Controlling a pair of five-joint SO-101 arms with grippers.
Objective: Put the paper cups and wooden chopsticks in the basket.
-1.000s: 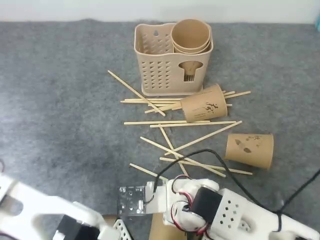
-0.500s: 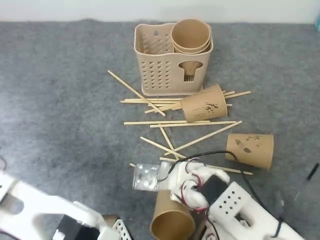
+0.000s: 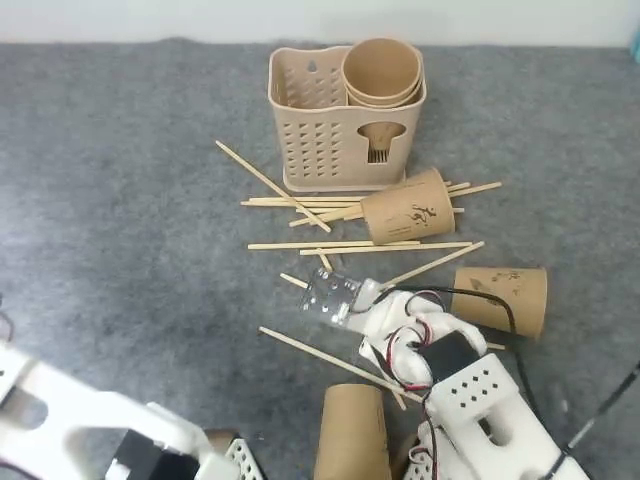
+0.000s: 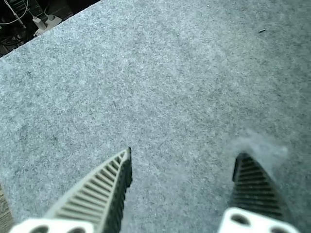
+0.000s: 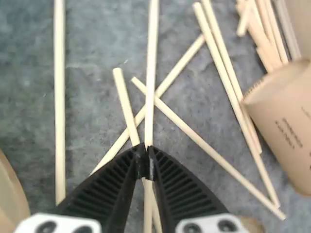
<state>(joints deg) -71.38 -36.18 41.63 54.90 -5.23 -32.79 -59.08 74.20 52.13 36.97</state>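
Prob. a robotics lab/test bench: counter (image 3: pixel 120 200) w/ grey felt cover, cables (image 4: pixel 13 10) & power strip (image 4: pixel 43 21) past its edge.

The beige perforated basket (image 3: pixel 318 135) stands upright at the far side of the grey counter (image 3: pixel 120 200), with stacked paper cups (image 3: pixel 381 68) nested in its right-hand compartment. 3 more brown cups lie on their sides: 1 (image 3: pixel 408 207) just before the basket atop the wooden chopsticks (image 3: pixel 300 203), 1 (image 3: pixel 500 298) farther right, 1 (image 3: pixel 352 440) at the near edge. The pale chopsticks lie scattered and crossed. Some lie beneath the closed, empty fingers of the right gripper (image 5: pixel 146 153).
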